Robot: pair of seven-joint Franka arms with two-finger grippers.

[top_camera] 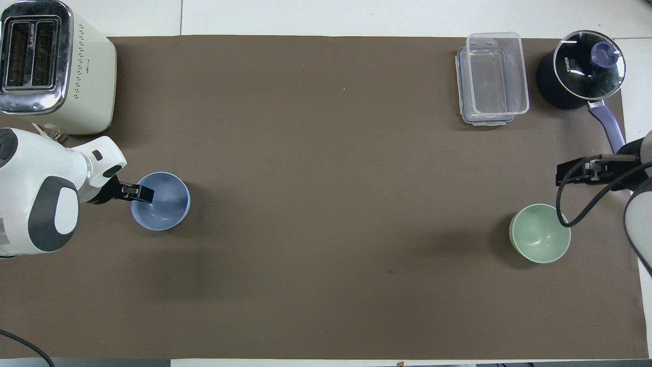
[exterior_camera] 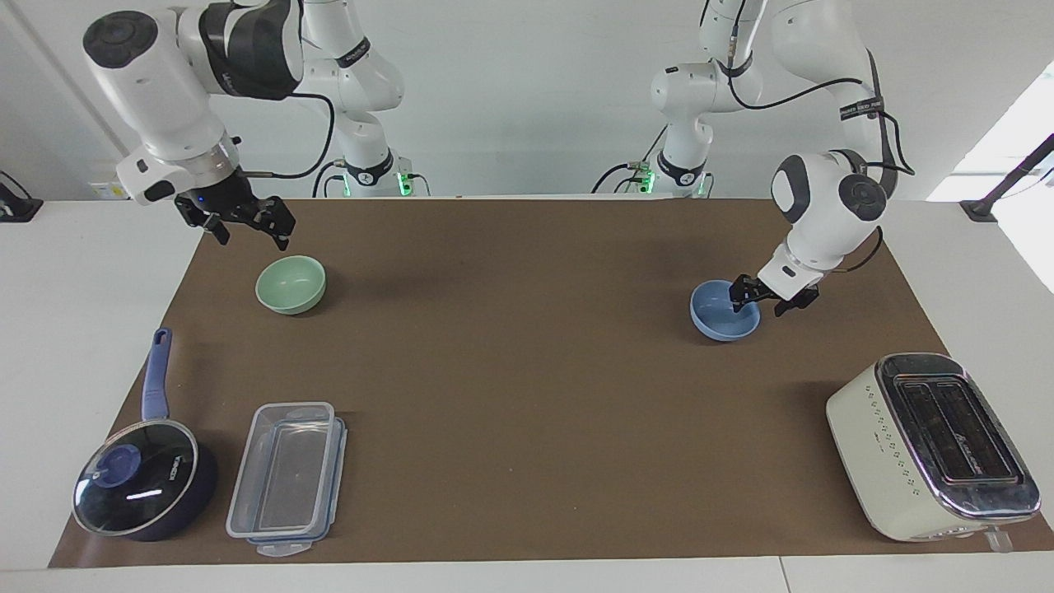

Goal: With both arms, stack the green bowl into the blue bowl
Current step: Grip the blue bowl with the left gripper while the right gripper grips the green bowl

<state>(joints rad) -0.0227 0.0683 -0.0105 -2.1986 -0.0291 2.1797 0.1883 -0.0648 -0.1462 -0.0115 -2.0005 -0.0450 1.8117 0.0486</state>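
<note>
In the facing view, a brown mat (exterior_camera: 527, 371) is covering the white table (exterior_camera: 74, 329), and a pale wall is standing at the robots' end. The left pincer (exterior_camera: 766, 298) is sitting open astride the blue bowl (exterior_camera: 718, 317) rim, one finger inside. The right pincer (exterior_camera: 245, 221) is hanging open over the mat near the green bowl (exterior_camera: 290, 284).

In the overhead view, the toaster (top_camera: 53, 66), clear container (top_camera: 491, 77) and saucepan (top_camera: 583, 69) are lying farther from the robots than both bowls, and the mat between the bowls is lying bare.
</note>
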